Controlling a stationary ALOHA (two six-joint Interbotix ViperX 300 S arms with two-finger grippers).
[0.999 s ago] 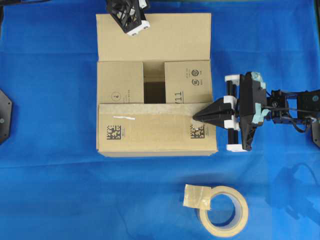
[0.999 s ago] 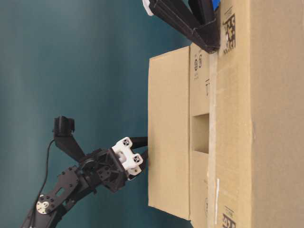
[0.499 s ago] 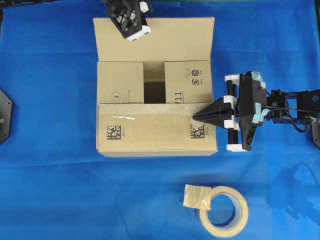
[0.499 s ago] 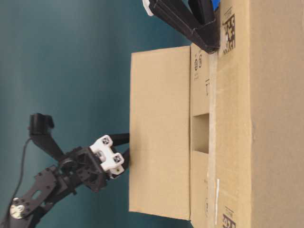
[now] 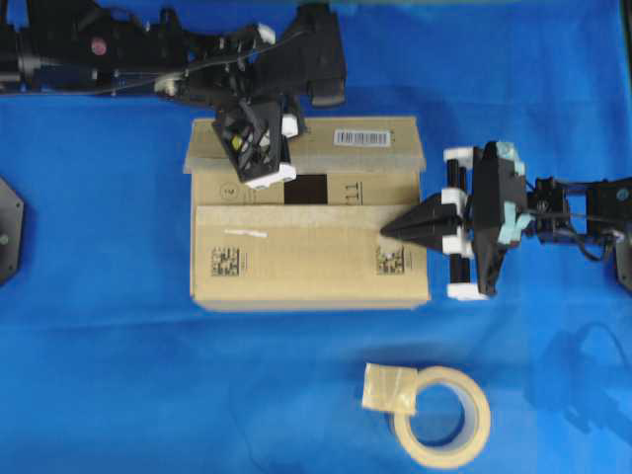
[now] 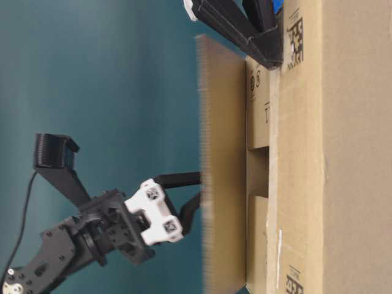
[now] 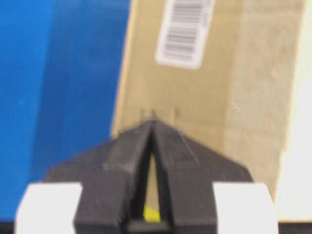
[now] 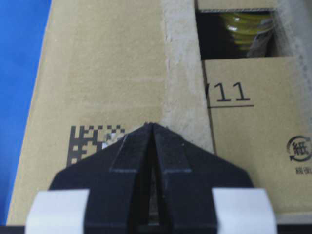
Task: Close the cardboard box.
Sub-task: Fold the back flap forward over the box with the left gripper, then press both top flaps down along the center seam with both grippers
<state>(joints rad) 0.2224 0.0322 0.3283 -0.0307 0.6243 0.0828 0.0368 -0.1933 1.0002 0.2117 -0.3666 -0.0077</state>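
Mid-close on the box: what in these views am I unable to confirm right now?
- Table-level view: the far flap is motion-blurred, so its angle is unclear.
- Overhead: the left end effector covers where it meets that flap.
- Left wrist view: soft focus; the yellow patch between the fingers is unidentifiable.
- Right wrist view: the yellow-green object inside the cardboard box is cut off by flaps.

Matt brown corrugated cardboard box, blue cloth, glossy tape roll
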